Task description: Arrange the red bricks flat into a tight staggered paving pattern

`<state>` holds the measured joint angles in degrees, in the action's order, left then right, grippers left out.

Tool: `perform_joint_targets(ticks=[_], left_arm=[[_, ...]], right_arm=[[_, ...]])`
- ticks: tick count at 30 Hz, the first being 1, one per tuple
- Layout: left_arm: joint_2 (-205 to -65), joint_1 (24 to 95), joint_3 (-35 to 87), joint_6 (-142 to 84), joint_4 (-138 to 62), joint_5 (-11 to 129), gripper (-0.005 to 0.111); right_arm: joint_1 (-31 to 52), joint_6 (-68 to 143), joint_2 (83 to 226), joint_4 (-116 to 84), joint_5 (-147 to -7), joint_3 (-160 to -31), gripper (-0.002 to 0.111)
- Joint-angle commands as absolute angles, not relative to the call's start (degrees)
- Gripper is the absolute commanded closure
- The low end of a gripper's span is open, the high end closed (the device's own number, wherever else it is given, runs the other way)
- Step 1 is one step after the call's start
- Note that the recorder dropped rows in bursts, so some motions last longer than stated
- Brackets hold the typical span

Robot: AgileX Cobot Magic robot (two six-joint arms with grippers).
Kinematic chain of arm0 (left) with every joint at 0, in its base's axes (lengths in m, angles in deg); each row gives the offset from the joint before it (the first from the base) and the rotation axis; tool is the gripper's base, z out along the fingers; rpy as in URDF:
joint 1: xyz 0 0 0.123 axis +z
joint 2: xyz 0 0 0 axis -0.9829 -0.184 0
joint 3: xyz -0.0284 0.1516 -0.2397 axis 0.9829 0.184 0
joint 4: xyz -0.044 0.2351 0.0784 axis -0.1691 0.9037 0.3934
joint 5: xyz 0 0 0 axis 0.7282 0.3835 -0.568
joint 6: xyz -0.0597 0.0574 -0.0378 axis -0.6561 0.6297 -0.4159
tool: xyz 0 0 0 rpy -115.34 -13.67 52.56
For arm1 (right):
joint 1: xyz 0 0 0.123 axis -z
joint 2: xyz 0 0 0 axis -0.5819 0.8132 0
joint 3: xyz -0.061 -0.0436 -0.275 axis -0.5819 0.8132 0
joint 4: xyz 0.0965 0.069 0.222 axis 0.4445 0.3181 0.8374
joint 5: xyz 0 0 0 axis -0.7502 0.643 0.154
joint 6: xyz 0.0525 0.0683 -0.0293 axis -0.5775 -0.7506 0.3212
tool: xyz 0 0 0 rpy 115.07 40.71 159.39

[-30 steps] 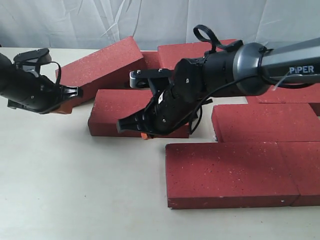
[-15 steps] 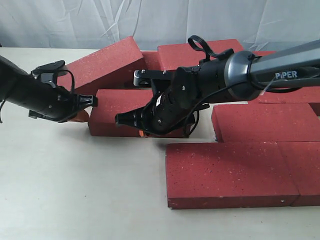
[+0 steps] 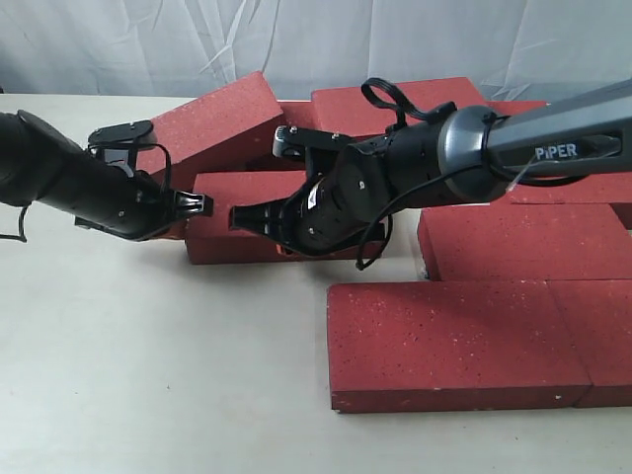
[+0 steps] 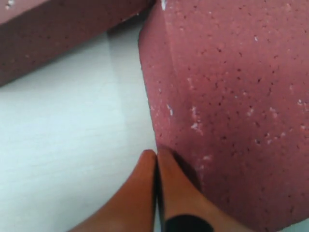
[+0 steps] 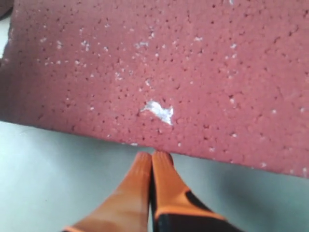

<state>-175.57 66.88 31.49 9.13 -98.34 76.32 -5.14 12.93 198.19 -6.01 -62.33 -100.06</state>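
One brick (image 3: 247, 188), left hand (image 4: 156, 153) at corner, right hand (image 5: 151, 155) at edge

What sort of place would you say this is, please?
Probably an indoor robotics test bench rather than a real paving site: the red bricks lie on a plain pale tabletop, a creased white sheet hangs behind, and a robot arm marked PIPER reaches over them.

Bare table (image 3: 148, 375) lies open at front left (red bricks (image 3: 454, 341) crowd the right and rear).
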Motion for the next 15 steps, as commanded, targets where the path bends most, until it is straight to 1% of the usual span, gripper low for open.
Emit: perform_joint_targets(ticks=[1, 11, 15], left_arm=[[-175.8, 66.7, 30.1, 11.4, -100.4, 76.8, 0.107], [-175.8, 66.7, 29.7, 12.3, -101.8, 76.7, 0.107], [-175.3, 66.8, 29.7, 12.3, -101.2, 76.9, 0.107]], right_arm=[[-5.1, 12.4, 198.1, -7.1, -64.3, -99.9, 0.109], [-3.3, 11.3, 198.1, -8.6, -64.2, -99.9, 0.109], [-3.2, 11.3, 196.3, -9.6, -61.1, -99.9, 0.109]])
